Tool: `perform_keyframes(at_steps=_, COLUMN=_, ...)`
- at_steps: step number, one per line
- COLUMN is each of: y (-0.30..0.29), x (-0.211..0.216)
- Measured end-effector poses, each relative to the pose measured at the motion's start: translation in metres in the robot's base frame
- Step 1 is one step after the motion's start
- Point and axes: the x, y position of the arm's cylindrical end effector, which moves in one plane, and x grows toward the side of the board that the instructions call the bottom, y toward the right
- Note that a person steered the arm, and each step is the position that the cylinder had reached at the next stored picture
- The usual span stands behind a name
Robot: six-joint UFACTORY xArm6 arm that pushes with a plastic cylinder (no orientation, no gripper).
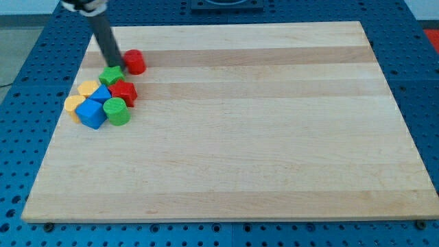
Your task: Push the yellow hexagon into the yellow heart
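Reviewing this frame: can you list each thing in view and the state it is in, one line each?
my tip: down at the board, touching the cluster's top edge, between green block and red cylinder.
red cylinder: alone, right of the tip.
green block: top of cluster.
red block: packed in cluster.
yellow hexagon: close to the heart; contact unclear.
yellow heart: cluster's left edge.
blue blocks: packed together.
green cylinder: upright, cluster's bottom.

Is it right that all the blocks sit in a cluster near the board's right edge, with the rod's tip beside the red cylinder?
Not quite: the camera view shows the cluster near the board's left edge, not the right. My tip is indeed beside the red cylinder, just above the green block.
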Motion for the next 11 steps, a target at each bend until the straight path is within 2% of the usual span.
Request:
perform_keyframes(at_steps=1, y=0.028, x=0.0)
perform_keyframes(at_steps=4, y=-0.075, x=-0.004)
perform_keyframes(at_steps=5, y=-0.084, x=0.04)
perform_keyframes(at_steps=6, y=-0.085, x=0.061)
perform_keyframes(at_steps=10, y=-0.069, x=0.059)
perform_keyframes(at_steps=11, y=-0.107, x=0.054)
